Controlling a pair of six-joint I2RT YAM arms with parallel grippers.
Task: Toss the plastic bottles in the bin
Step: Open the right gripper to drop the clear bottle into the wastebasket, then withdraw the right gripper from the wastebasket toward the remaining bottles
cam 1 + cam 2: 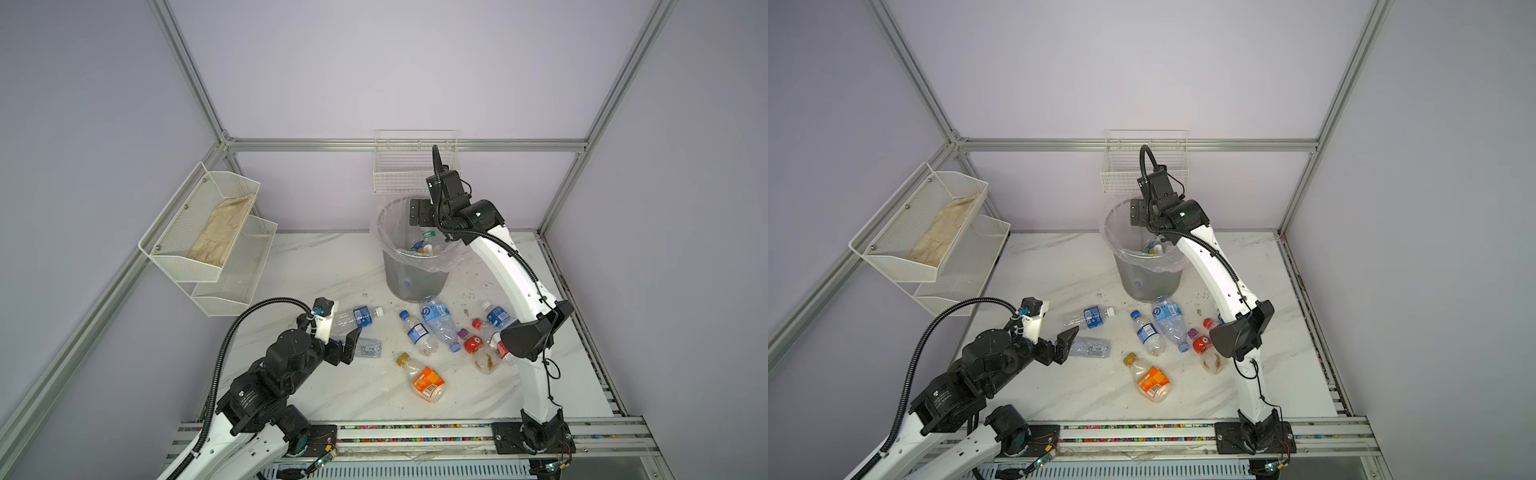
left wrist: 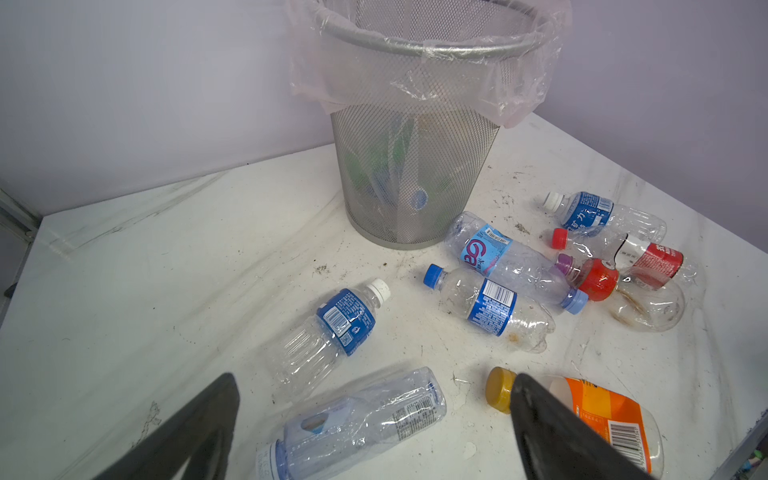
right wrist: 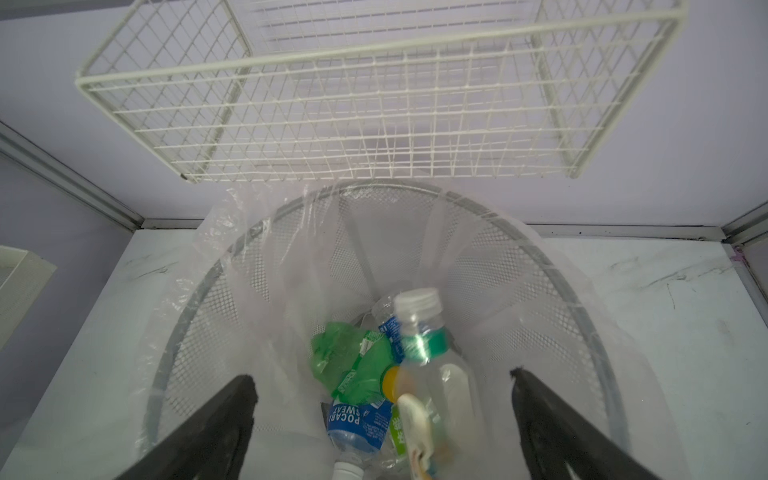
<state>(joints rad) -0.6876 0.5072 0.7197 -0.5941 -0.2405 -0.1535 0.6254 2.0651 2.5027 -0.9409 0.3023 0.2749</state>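
1. The right gripper (image 3: 381,376) hangs over the mouth of the bin (image 1: 415,278), jaws spread wide and holding nothing. A white-capped bottle (image 3: 419,328) shows blurred between them, inside the rim and touching neither jaw.
2. The drop looks made, I judge. To finish it well, keep those jaws apart and lift straight up from the bin, so that no fingertip snags the clear liner (image 2: 515,99) folded over its rim.
3. The left gripper (image 2: 373,376) is open too, poised well above a crushed clear bottle (image 2: 357,415) lying on the table (image 1: 332,270) on the near side of the bin.
4. That bottle looks thin and crumpled. It should be straddled across its narrow middle and closed on gently, or it may squirt sideways.
5. Inside the bin lie a green bottle (image 3: 349,357), a blue-labelled bottle (image 3: 357,424) and at least one yellow-capped one, heaped at the bottom. There is plenty of room above them.
6. Of the plastic bottles (image 1: 436,320), eight by my count remain on the table, all on the bin's near side. The orange-labelled bottle (image 1: 424,380) lies farthest from it.
7. The wire basket (image 3: 374,104) on the wall above and behind the bin shows nothing in it.
8. The mesh shelf (image 1: 166,249) well to the bin's left holds a beige cloth (image 1: 222,228) in its upper tier; the lower tier looks bare
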